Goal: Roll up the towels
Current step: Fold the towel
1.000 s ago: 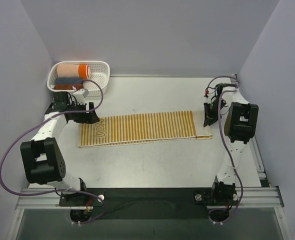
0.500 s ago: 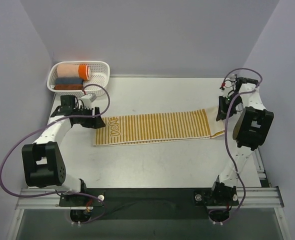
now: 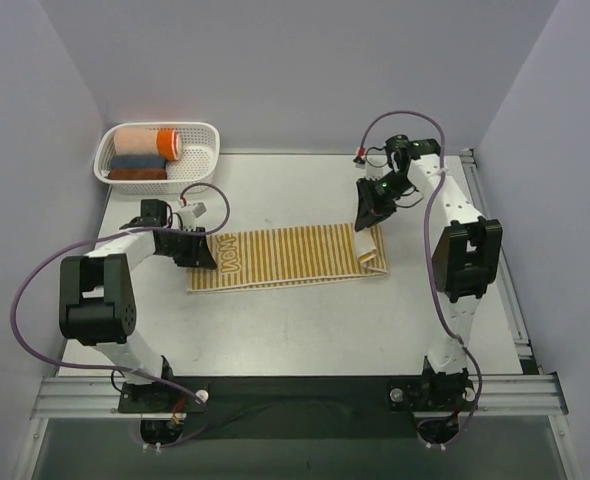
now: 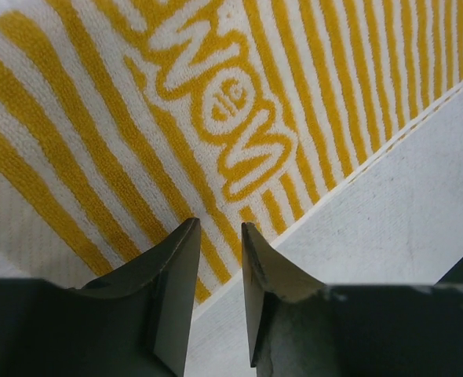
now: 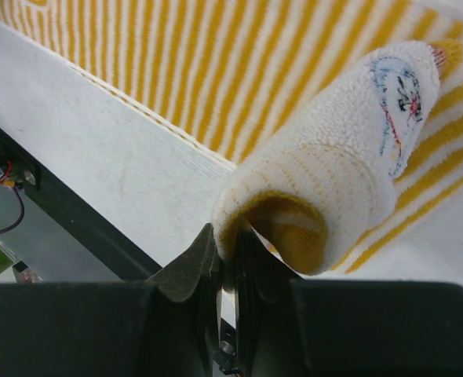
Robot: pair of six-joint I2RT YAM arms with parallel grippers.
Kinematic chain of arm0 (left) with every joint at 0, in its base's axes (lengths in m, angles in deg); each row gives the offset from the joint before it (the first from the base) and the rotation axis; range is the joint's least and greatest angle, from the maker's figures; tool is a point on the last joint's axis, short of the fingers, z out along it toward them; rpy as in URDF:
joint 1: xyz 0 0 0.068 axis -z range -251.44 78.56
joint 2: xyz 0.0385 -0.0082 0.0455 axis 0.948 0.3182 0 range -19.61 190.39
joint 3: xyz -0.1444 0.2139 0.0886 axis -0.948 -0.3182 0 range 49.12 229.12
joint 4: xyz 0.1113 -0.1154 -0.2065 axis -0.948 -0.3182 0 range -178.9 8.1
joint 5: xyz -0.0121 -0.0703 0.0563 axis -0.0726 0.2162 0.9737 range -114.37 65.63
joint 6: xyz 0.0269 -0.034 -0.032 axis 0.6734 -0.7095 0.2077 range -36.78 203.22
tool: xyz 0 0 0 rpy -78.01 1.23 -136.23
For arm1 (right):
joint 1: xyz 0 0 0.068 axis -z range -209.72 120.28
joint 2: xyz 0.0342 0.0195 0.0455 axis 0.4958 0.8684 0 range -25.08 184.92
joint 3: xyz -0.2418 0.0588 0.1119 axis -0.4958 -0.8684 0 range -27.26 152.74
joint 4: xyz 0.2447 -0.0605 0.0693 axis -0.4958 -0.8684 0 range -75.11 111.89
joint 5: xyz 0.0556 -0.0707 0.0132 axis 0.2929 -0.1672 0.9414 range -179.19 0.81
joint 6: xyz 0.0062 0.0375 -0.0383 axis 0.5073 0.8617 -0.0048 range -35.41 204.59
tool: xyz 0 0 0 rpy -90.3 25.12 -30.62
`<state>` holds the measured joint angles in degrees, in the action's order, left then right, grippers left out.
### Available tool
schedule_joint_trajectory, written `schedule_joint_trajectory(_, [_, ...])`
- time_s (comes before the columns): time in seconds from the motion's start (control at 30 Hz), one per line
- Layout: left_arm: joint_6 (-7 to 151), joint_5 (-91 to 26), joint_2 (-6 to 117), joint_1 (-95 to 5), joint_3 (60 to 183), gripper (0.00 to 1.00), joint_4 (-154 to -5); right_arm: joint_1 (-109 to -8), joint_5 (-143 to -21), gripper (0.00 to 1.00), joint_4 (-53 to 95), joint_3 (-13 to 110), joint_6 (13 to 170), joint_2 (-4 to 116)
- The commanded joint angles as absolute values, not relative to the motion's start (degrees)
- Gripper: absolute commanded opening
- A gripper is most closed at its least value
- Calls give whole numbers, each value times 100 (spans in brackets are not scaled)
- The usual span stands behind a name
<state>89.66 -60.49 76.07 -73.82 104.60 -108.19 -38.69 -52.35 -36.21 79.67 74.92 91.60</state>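
From where I stand, the near half of the table (image 3: 305, 330) lies open, from the towel (image 3: 285, 258) down to the black rail (image 3: 305, 388), so either hand could cross there. Bare table also runs behind the towel up to the back wall (image 3: 305, 80). The white basket (image 3: 204, 155) with its rolls (image 3: 143, 140) fills the far left corner. The left hand (image 3: 203, 252) stands over the towel's left end, and its purple cable (image 3: 227, 208) loops just behind, perhaps low enough to snag. The right hand (image 3: 366, 224) and its arm bar the towel's right end. Beyond them the table is bare up to the side wall (image 3: 565, 200).
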Motion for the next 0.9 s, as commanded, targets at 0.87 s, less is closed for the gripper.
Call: schedule_joint_trajectory(0.87, [9140,-5953,7980,-7417,10449,25,-10801,-5626,-5060,0,-2970,9306,8960,10578])
